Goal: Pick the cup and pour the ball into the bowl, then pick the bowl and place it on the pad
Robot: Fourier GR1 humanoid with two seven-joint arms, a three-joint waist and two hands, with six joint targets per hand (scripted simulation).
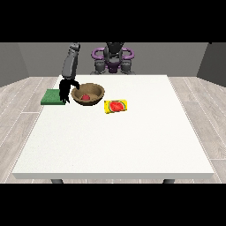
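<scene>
Nearest the camera lies the yellow cup (116,106), tipped on its side just beside the bowl (88,94) on the bowl's camera-facing right; you can see red inside its mouth, but whether that is lining or something else cannot be told. Look into the brown bowl and you find the red ball (85,97) resting on its floor, so judge the pouring step as done. Your concern now is the second step: lifting the bowl over to the green pad (52,96), which sits flat on the white bench (114,145) near the bowl's other side. The hand at the view's left (66,90) hangs between pad and bowl, fingers pointing down, with a thumb or finger reaching toward the bowl's rim; whether it is gripping the rim cannot be told. No other hand shows. For the next move, you would want a secure hold on the rim, a level lift so the ball stays in, and a short carry onto the pad.
</scene>
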